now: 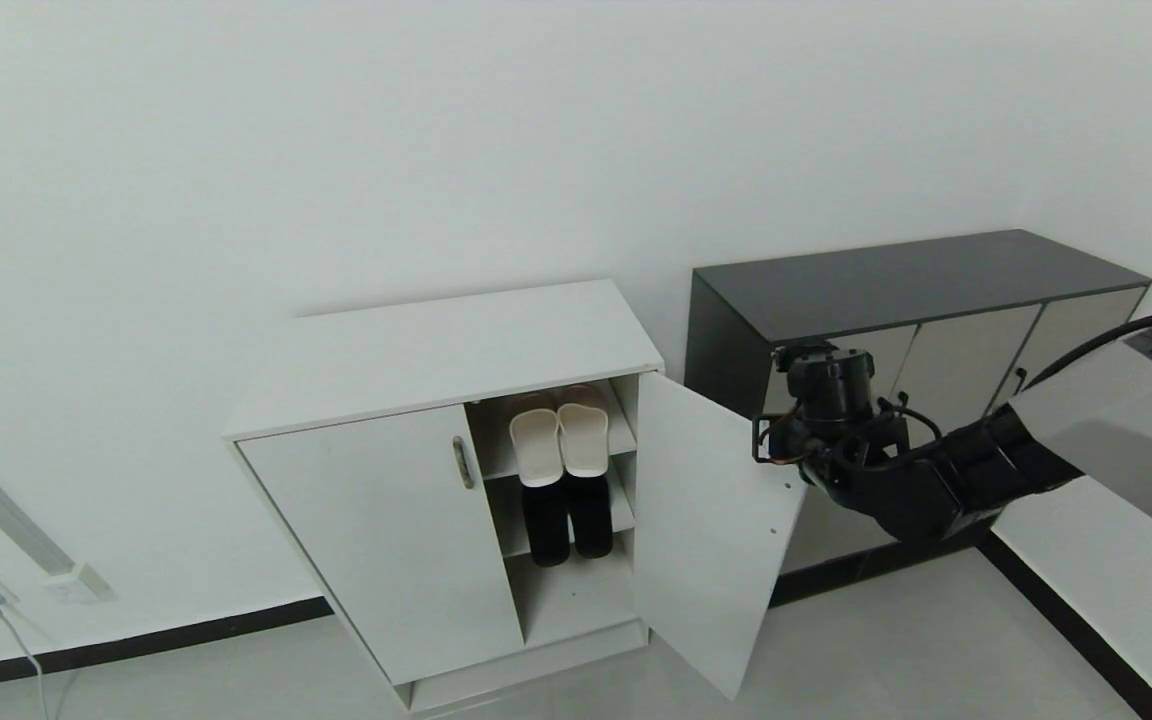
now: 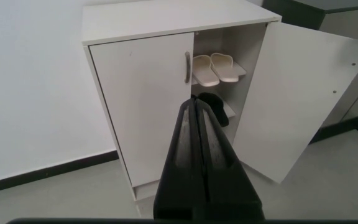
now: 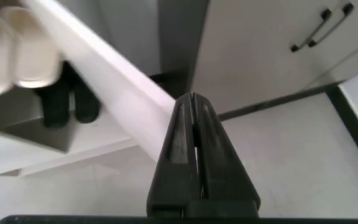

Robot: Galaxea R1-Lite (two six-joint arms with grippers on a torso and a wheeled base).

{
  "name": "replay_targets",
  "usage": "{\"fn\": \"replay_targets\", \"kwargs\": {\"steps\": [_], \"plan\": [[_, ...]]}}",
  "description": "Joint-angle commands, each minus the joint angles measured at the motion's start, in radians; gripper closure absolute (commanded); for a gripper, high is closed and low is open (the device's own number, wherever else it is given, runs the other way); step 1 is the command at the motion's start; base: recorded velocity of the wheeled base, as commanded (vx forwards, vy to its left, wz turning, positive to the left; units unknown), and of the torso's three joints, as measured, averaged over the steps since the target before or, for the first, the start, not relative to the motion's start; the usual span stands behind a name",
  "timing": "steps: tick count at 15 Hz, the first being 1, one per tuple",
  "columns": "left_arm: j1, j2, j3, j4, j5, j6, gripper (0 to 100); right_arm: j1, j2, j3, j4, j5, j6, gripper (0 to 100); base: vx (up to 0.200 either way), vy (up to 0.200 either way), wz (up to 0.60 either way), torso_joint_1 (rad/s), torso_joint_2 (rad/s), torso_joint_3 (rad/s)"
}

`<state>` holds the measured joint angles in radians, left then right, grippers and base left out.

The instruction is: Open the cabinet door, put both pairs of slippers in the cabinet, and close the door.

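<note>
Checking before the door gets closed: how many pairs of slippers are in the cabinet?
2. The white pair lies on the upper shelf, the black pair on the shelf below. Anything behind the closed left door is hidden.

White cabinet (image 1: pixel 436 350), cream slippers (image 1: pixel 561 440), black slippers (image 1: pixel 566 520), black-topped sideboard (image 1: pixel 896 280)

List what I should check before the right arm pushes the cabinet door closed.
1. White slippers stowed inside: ok.
2. Black slippers stowed inside, below the white pair: ok.
3. Slippers clear of the door's swing: cannot tell; the white pair's ends overhang their shelf's front.
4. Right door closed: not ok, it stands wide open.
5. Right claw empty, shut, by the open door's edge: ok.
6. Left door shut: ok.
</note>
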<state>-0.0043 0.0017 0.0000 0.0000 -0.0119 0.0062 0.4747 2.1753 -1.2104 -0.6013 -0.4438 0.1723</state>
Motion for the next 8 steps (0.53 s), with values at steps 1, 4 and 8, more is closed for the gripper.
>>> {"fn": "replay_targets", "kwargs": {"steps": [1, 4, 8], "plan": [[0.000, 0.000, 0.000, 0.000, 0.000, 0.000, 100, 0.007, -0.029, 0.005, 0.001, -0.001, -0.002, 100, 0.000, 0.000, 0.00, 0.000, 0.00, 0.000], [0.000, 0.000, 0.000, 0.000, 0.000, 0.000, 100, -0.027, 0.018, 0.005, -0.003, -0.001, 0.001, 100, 0.000, 0.000, 0.00, 0.000, 0.00, 0.000], [0.000, 0.000, 0.000, 0.000, 0.000, 0.000, 100, -0.042, 0.055, 0.003, -0.003, 0.005, 0.006, 100, 0.000, 0.000, 0.00, 0.000, 0.00, 0.000]]}}
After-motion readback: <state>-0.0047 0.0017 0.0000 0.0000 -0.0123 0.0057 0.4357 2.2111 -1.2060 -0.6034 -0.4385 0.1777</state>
